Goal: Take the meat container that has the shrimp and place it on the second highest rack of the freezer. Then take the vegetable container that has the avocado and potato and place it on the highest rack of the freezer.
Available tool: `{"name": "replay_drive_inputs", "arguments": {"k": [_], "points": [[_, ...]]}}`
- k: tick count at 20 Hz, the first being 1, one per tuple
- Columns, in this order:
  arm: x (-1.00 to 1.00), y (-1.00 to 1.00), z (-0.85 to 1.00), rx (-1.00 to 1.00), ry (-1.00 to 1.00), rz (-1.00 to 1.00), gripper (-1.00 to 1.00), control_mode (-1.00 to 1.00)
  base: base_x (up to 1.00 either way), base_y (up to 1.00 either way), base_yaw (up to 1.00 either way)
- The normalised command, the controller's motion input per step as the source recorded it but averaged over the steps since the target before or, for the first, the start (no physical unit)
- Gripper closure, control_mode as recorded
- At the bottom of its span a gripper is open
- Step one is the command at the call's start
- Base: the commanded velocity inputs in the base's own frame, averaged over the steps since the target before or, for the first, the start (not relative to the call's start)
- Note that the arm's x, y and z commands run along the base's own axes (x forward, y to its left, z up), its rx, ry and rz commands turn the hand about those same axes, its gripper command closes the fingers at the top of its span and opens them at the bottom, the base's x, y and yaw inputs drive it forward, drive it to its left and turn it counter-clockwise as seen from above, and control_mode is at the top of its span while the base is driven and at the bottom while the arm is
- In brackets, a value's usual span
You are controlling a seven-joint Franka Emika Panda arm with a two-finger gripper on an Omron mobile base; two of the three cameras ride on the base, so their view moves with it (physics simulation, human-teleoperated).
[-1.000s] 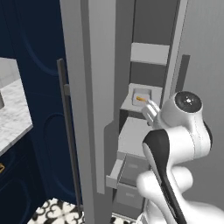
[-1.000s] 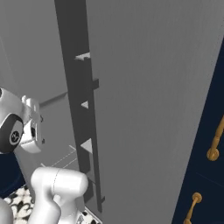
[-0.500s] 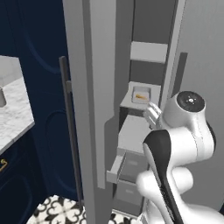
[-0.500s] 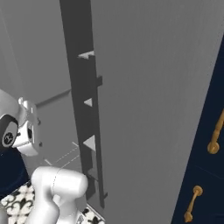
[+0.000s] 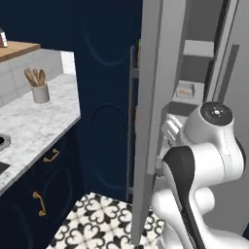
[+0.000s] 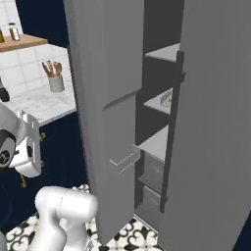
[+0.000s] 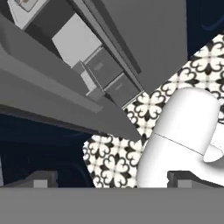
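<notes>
Inside the freezer [image 5: 151,97], at two o'clock from my arm, I see the meat container [image 5: 185,91] shelved; gripper [image 7: 111,177] gapes wide, holding nothing.

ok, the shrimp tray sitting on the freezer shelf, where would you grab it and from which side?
Probably the front rim of the meat container, coming in level through the open front of the freezer. The tray is shallow and lies flat, with another shelf above it, so a straight-down reach looks blocked. Put one of the fingers inside the wall and one outside.
</notes>
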Motion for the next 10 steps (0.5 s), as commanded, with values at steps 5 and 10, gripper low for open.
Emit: {"name": "replay_drive_inputs", "arguments": {"k": [5,10], "points": [[0.0,0.0,0.0,0.0,0.0,0.0,-1.0,1.0,0.34,1.0,0.05],[0.0,0.0,0.0,0.0,0.0,0.0,-1.0,1.0,0.91,0.78,0.17]]}}
